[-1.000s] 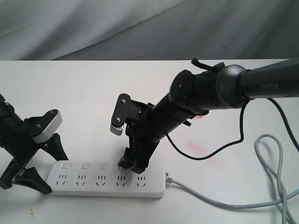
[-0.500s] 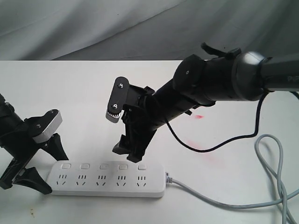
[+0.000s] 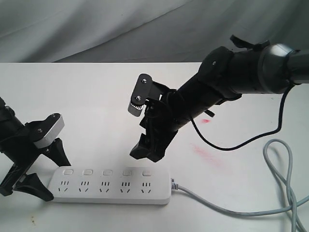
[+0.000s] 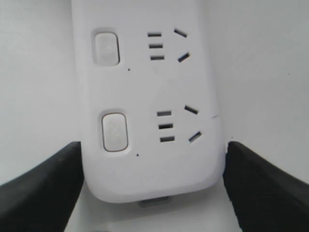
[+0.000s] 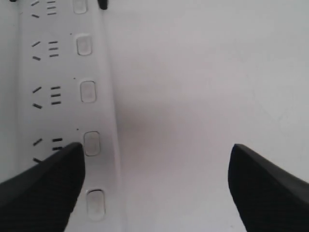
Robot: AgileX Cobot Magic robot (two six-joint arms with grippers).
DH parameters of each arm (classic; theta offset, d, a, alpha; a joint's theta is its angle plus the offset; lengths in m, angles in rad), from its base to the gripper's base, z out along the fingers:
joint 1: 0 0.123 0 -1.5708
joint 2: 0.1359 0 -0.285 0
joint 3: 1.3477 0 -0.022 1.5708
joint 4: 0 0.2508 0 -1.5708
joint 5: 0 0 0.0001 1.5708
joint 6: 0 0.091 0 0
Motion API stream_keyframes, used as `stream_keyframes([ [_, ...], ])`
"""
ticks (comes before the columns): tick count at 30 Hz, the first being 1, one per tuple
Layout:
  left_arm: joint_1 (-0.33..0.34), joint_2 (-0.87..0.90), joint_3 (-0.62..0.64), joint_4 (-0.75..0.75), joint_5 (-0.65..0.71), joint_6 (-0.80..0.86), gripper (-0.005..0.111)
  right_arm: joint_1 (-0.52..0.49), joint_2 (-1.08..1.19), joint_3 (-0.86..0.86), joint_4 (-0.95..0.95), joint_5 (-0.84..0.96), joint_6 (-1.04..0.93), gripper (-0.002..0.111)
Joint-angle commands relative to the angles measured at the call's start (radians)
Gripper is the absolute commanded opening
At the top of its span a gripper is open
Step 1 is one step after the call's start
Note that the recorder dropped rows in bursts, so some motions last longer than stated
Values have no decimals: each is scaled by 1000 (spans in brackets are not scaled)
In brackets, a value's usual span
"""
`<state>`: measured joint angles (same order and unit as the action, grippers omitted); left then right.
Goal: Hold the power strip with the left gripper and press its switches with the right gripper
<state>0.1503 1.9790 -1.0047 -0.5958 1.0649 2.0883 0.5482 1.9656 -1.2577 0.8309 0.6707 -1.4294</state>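
The white power strip (image 3: 111, 193) lies flat near the table's front edge, sockets up, with its row of switches (image 3: 106, 172) along the far side. My left gripper (image 3: 50, 179) straddles the strip's left end. In the left wrist view its two black fingers (image 4: 53, 179) sit against both long sides of the power strip (image 4: 149, 96), beside the end switch (image 4: 114, 131). My right gripper (image 3: 147, 152) hangs above and behind the strip's right half, open and empty, touching nothing. The right wrist view shows the right gripper (image 5: 157, 147) with fingers wide apart, and the switches (image 5: 88, 92) off to one side.
The strip's grey cord (image 3: 285, 193) leaves its right end and loops across the right of the white table (image 3: 87, 96). A faint red smear (image 3: 205, 154) marks the tabletop. A grey cloth backdrop (image 3: 96, 29) hangs behind the table.
My right gripper has lifted off the strip's fourth switch and drawn up and to the right. The left gripper and the strip have stayed still.
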Motion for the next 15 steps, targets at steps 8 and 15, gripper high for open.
stream_keyframes([
  [8, -3, 1, 3, 1, 4, 6, 42, 0, -4, 121, 38, -141, -24, 75],
  [15, -3, 1, 3, 1, 4, 6, 42, 0, -4, 121, 50, -141, -43, 75],
])
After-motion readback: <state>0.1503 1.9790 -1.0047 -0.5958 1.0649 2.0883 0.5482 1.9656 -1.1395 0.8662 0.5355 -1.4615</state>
